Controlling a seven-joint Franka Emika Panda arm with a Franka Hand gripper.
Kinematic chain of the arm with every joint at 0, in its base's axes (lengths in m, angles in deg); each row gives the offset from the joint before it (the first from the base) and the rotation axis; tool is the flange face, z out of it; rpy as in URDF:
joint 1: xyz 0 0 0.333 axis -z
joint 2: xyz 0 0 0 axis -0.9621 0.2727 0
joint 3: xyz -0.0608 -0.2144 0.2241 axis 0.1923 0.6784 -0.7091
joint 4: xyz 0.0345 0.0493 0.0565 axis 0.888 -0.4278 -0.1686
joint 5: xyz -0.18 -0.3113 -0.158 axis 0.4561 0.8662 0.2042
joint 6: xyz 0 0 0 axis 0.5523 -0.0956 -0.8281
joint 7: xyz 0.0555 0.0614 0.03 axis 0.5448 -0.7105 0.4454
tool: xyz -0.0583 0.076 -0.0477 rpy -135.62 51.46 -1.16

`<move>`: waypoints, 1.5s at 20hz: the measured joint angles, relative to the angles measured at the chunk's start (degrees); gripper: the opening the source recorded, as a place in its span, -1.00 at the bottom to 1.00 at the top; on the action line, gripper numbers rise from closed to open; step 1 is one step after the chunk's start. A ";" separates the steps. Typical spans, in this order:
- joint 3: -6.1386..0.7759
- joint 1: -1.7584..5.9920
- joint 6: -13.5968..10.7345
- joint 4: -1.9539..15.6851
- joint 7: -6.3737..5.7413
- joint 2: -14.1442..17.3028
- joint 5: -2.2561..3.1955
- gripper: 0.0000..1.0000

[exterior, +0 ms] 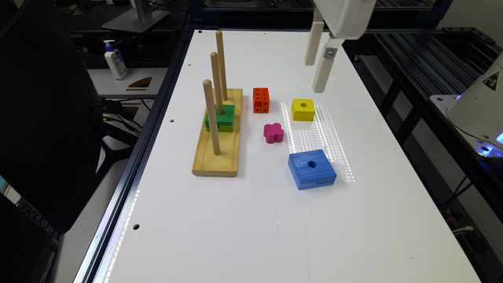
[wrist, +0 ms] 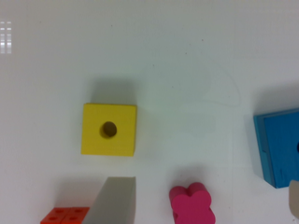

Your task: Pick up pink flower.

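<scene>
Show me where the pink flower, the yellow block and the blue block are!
pink flower (exterior: 273, 131): exterior view, flat top.
yellow block (wrist: 109, 129): wrist view, top face by its hole.
blue block (exterior: 310, 164): exterior view, top face.

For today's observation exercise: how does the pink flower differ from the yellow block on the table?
The pink flower has a four-lobed outline; the yellow block is square. The yellow block has a round hole in its top, while the pink flower's top shows none. The pink flower looks smaller than the yellow block. Both lie flat on the white table, untouched, apart from each other.

Robotics lab, white bench (exterior: 275, 220), alu frame racks (exterior: 416, 59)
</scene>
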 joint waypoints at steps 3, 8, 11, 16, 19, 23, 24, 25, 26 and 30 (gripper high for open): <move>-0.19 0.01 0.00 1.22 -0.15 1.40 0.00 1.00; -0.35 0.01 0.00 2.01 -0.34 2.19 0.00 1.00; -0.36 0.02 0.00 2.94 -0.39 2.71 0.00 1.00; -0.36 0.02 0.00 4.88 -0.44 4.50 0.00 1.00; -0.37 0.02 0.00 5.93 -0.49 5.63 0.00 1.00; -0.37 0.02 0.73 6.25 -0.51 7.46 0.00 1.00; -0.37 0.02 1.31 6.25 -0.52 8.12 0.00 1.00; -0.38 0.02 1.99 6.26 -0.52 8.85 0.00 1.00; -0.38 0.02 2.76 6.26 -0.52 9.66 0.00 1.00; -0.38 0.02 5.18 6.39 -0.52 12.15 0.00 1.00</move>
